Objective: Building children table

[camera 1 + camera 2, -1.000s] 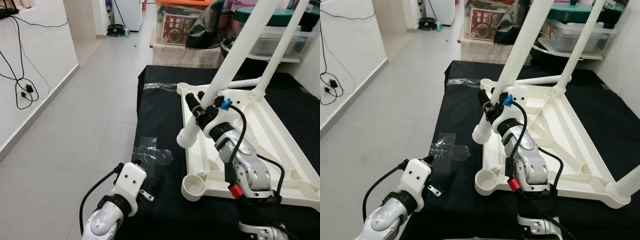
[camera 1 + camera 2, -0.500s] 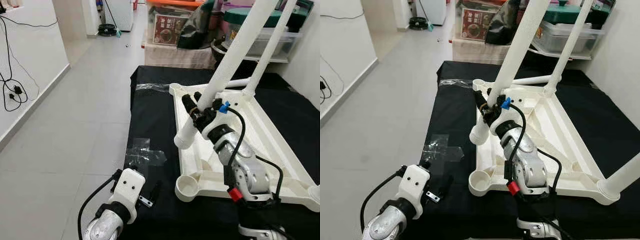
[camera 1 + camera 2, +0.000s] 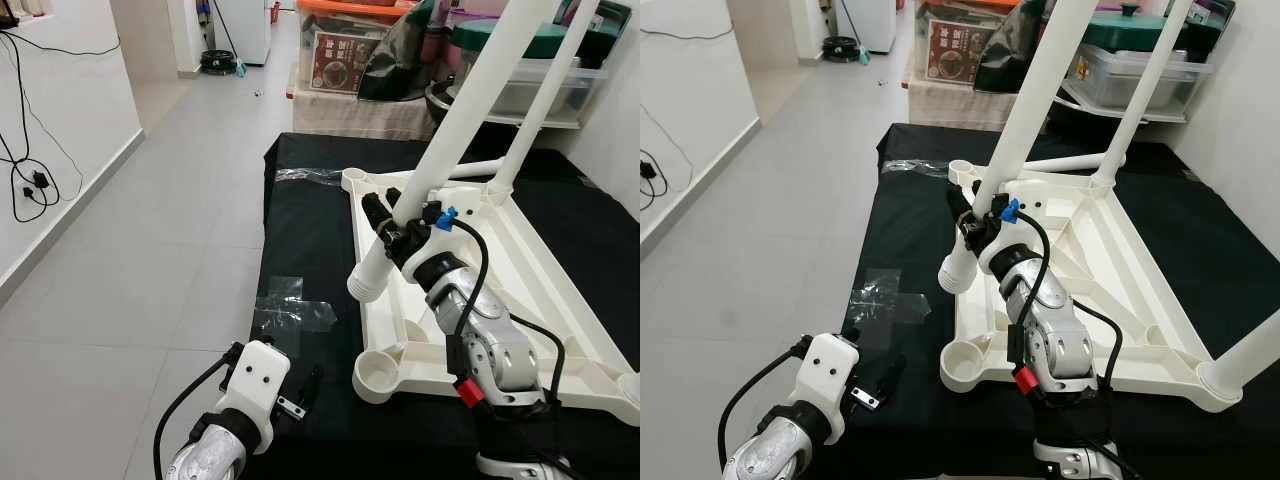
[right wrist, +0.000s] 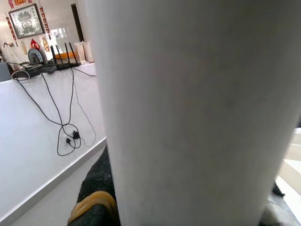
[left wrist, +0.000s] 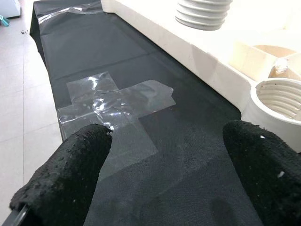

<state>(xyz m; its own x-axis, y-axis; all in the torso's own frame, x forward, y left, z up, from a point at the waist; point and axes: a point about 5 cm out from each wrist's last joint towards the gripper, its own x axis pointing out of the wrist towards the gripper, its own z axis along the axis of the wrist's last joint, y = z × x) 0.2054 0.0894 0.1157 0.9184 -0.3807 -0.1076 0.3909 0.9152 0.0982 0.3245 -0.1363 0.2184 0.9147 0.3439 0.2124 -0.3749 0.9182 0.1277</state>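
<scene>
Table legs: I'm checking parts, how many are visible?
4: held leg in right gripper; standing leg, far right corner; corner leg, near right; loose leg lying beyond the tabletop.

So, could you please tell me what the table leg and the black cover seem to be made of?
Table leg: probably moulded plastic, smooth matte white, with a ribbed threaded end.
Black cover: looks like woven fabric, matte, with a fine weave in the left wrist view.

Upturned tabletop (image 3: 520,270) lies on cloth (image 3: 310,240), right of tape patch (image 3: 290,312). Held leg (image 3: 440,170) slants over tabletop's left edge, corner socket (image 3: 378,372) near side. Storage boxes (image 3: 545,75) behind tabletop.
</scene>
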